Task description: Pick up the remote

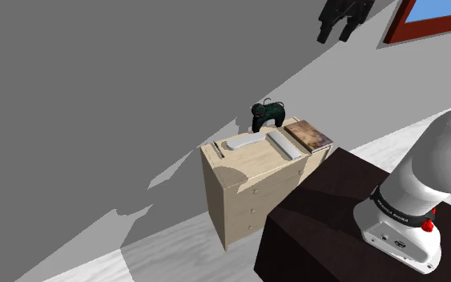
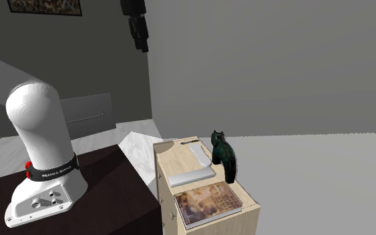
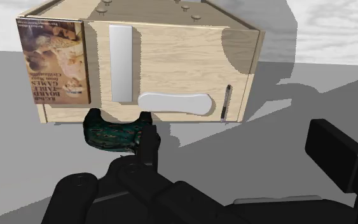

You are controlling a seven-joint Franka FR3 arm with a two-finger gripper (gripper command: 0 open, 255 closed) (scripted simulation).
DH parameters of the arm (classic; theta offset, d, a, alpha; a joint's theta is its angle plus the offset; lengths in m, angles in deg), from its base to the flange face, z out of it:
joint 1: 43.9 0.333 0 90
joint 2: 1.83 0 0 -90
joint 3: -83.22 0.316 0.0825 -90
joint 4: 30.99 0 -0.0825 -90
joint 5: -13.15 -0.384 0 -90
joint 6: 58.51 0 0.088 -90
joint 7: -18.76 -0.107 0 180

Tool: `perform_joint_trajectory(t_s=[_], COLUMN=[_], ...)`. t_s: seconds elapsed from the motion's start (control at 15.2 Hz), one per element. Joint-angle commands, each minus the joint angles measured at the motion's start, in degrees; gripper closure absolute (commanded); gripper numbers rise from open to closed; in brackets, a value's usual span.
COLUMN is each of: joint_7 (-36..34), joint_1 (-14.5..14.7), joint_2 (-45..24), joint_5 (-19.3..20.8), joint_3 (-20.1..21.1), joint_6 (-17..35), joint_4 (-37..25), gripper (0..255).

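Note:
On the light wood dresser [image 1: 255, 163] [image 2: 179, 159] [image 3: 171, 57] lies a long flat white remote [image 1: 283, 145] [image 2: 192, 177] [image 3: 120, 62], between a book [image 1: 308, 135] [image 2: 206, 202] [image 3: 53, 60] and a curved white piece [image 1: 243, 141] [image 2: 202, 155] [image 3: 174, 103]. A dark green gamepad-shaped thing [image 1: 267, 114] [image 2: 224, 155] [image 3: 110, 133] stands at the dresser's wall-side edge. My gripper [image 1: 336, 34] [image 2: 139, 40] [image 3: 241, 149] hangs high above the dresser, far from the remote. Its fingers stand wide apart with nothing between them.
A thin dark stick [image 1: 217, 150] [image 3: 226, 102] lies at the dresser's end farthest from the book. The dark stand [image 1: 328, 208] [image 2: 79, 193] abuts the dresser's drawer side. A grey wall runs behind the dresser. A red-framed window [image 1: 424, 16] is at the shoulder view's upper right.

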Motion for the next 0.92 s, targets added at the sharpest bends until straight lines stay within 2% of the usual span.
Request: perform_joint_trajectory(t_s=[0.0, 0.46, 0.86], joint_7=[0.0, 14.33, 26.68], joint_1=[0.0, 3.27, 6.41], joint_2=[0.0, -7.19, -16.86], joint_5=[0.0, 2.71, 3.81], joint_3=[0.0, -5.59, -10.32], joint_6=[0.0, 11.84, 22.14], joint_4=[0.0, 6.32, 8.37], gripper=[0, 0, 0])
